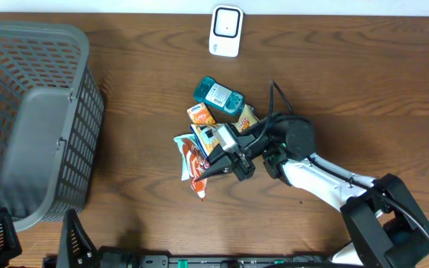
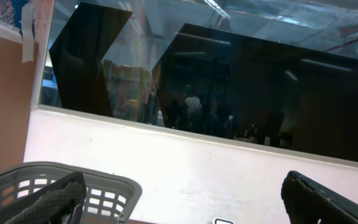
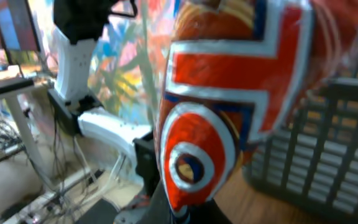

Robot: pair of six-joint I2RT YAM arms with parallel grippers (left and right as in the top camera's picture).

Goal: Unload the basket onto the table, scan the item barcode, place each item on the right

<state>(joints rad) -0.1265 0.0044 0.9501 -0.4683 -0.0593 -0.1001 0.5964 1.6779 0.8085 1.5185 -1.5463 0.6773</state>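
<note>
Overhead view of a wooden tabletop (image 1: 363, 82). Near its middle, the right gripper (image 1: 216, 165) has its jaws closed tight on a red, white and blue snack packet (image 1: 193, 158). The packet fills the right wrist view, and no barcode can be made out on it. Its long axis runs roughly from the far edge toward the near edge, and the jaws grip it from its right side. A white scanner (image 1: 226, 31) stands by the middle of the far edge, well apart from the packet. Between them lies a small cluster of goods: a teal pack (image 1: 218, 94) with a printed label, an orange carton (image 1: 200, 114) and a yellow packet (image 1: 248, 115). The left gripper (image 2: 191, 202), jaws spread wide and holding nothing, sits at the near left corner beside a grey basket (image 1: 80, 119). The right arm is much nearer the scanner, so it likely has to carry the packet toward the far edge and turn its code to the scanner's face.
</note>
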